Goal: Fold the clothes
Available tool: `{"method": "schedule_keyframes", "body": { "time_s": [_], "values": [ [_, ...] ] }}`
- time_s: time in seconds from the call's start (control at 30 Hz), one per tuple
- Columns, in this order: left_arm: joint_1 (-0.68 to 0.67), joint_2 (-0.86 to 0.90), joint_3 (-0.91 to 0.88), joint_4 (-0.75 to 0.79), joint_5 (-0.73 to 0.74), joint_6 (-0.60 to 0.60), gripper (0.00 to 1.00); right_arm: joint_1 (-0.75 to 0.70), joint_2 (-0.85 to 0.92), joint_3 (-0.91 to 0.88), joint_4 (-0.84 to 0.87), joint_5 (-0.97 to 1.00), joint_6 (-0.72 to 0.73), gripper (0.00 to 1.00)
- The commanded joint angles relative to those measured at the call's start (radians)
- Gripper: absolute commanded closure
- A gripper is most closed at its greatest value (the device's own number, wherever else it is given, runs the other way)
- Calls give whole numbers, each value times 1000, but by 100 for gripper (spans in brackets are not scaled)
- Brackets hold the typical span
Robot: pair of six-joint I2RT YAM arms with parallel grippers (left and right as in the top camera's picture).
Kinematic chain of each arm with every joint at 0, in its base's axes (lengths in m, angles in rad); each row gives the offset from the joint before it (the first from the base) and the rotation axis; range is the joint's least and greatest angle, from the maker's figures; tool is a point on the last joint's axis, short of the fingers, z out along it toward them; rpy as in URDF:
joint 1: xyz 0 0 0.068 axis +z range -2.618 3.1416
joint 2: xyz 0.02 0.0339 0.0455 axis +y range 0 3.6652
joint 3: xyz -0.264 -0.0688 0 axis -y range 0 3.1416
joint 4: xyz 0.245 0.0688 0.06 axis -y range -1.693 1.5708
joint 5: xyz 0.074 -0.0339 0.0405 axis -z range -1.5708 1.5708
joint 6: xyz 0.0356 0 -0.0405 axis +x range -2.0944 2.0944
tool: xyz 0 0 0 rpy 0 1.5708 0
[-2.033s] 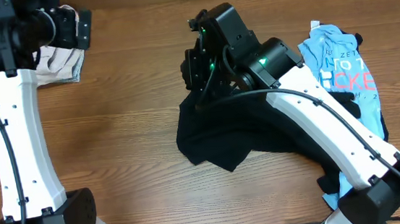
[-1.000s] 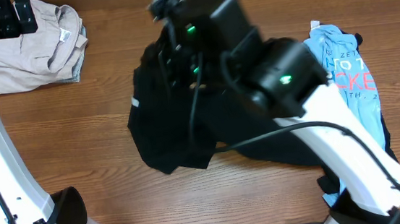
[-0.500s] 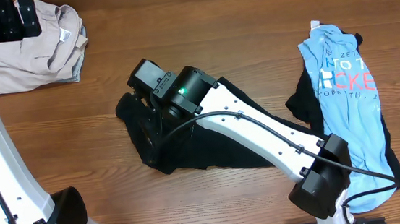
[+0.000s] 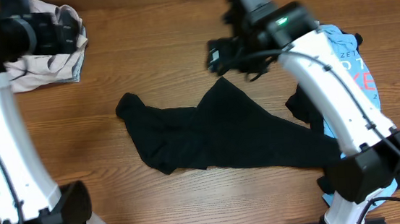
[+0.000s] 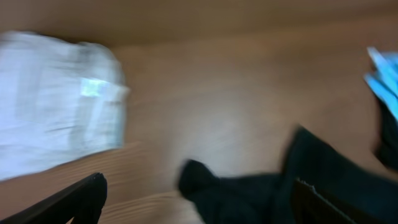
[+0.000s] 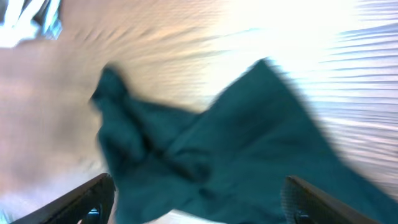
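A black garment [image 4: 217,136] lies spread and rumpled across the middle of the table; it also shows in the left wrist view [image 5: 261,193] and the right wrist view [image 6: 217,143]. My right gripper [image 4: 217,56] hovers above the garment's far edge, open, holding nothing [image 6: 199,205]. A light blue printed T-shirt [image 4: 352,69] lies at the right, partly behind the right arm. My left gripper [image 4: 70,33] is open at the far left beside a beige garment [image 4: 47,67], with nothing between its fingers [image 5: 199,208].
More dark cloth [image 4: 301,107] lies under the blue T-shirt at the right. The beige garment [image 5: 56,93] is bunched in the far left corner. Bare wood [image 4: 80,151] shows left of the black garment. Both wrist views are blurred.
My right gripper pulled the black garment leftward over the table, opened, let it go, and swung back up to the right. The left gripper shifted right above the beige garment.
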Motion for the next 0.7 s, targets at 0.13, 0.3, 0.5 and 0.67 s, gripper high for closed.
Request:
{"method": "schedule_keyframes", "body": {
  "time_s": [0.13,0.3,0.5,0.67],
  "values": [
    [-302,211,-6,-55,69,234,7,-257,-28,10,-17,8,-54,6],
    [-496,285,-6,-108,-86,306,8,-381,-28,9,-40,8,-92,6],
    [-671,362,-6,-187,-158,298,11,-468,-28,9,-59,8,-121,6],
    [-763,421,-40,-205,-337,31,7,-496,-28,9,-60,8,-121,6]
  ]
}}
